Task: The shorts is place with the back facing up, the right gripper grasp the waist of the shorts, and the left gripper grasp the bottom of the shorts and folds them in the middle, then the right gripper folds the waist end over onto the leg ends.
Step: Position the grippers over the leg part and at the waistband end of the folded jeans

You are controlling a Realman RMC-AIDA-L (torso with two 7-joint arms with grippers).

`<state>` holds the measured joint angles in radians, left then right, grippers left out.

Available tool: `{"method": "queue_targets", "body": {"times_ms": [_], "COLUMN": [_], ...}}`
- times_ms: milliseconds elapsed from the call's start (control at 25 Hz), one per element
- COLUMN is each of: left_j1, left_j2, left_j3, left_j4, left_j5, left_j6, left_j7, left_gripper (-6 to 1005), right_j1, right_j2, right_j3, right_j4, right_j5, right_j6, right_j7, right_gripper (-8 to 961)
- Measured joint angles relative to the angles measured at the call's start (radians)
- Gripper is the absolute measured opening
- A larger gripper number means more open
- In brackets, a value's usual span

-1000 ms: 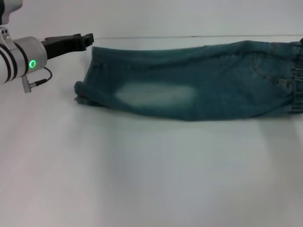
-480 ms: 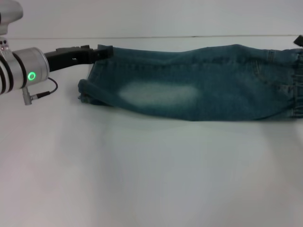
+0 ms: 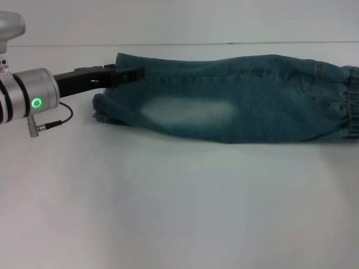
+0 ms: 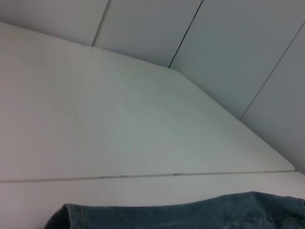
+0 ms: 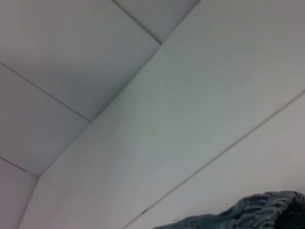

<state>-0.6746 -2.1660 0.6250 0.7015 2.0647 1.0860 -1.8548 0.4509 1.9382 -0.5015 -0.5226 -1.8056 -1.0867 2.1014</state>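
Note:
The shorts (image 3: 235, 106) lie folded lengthwise across the far half of the table, blue-green denim with a pale faded patch. The leg ends (image 3: 102, 110) are at the left and the gathered waist (image 3: 352, 103) runs off the right edge. My left gripper (image 3: 134, 73), on its silver wrist with the green ring, reaches in from the left and lies over the far corner of the leg ends. The left wrist view shows only a strip of denim (image 4: 190, 212). My right gripper is out of view. Its wrist view catches the ruffled waist (image 5: 267, 205).
The white table (image 3: 179, 213) stretches bare in front of the shorts. A thin seam (image 3: 224, 43) runs along the table's back, with pale wall panels behind. A black cable (image 3: 56, 120) hangs under the left wrist.
The left gripper has slid right, from beside the leg ends onto their far corner. The waist end has sunk lower, and a black tip seen at the right edge half a second ago is gone.

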Motion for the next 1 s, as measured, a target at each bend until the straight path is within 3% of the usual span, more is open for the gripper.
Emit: {"method": "queue_targets", "body": {"times_ms": [480,1000], "left_j1": [0.024,0.033], "left_j2": [-0.002,-0.003], "left_j3": [0.022,0.08], "left_j4": [-0.005,-0.022], "left_j5": [-0.017,-0.026], "left_j6": [0.05,0.046], "left_j7": [0.01,0.012], "left_gripper": [947,947], "right_j1": [-0.104,-0.087], "right_j2": [0.015,0.033], "right_j3": [0.06,0.049], "right_j4": [-0.049,-0.035], "right_j5": [0.007,-0.06], "right_j6": [-0.072,-0.015], "right_j7": [-0.029,-0.024], "right_gripper": [958,959]}}
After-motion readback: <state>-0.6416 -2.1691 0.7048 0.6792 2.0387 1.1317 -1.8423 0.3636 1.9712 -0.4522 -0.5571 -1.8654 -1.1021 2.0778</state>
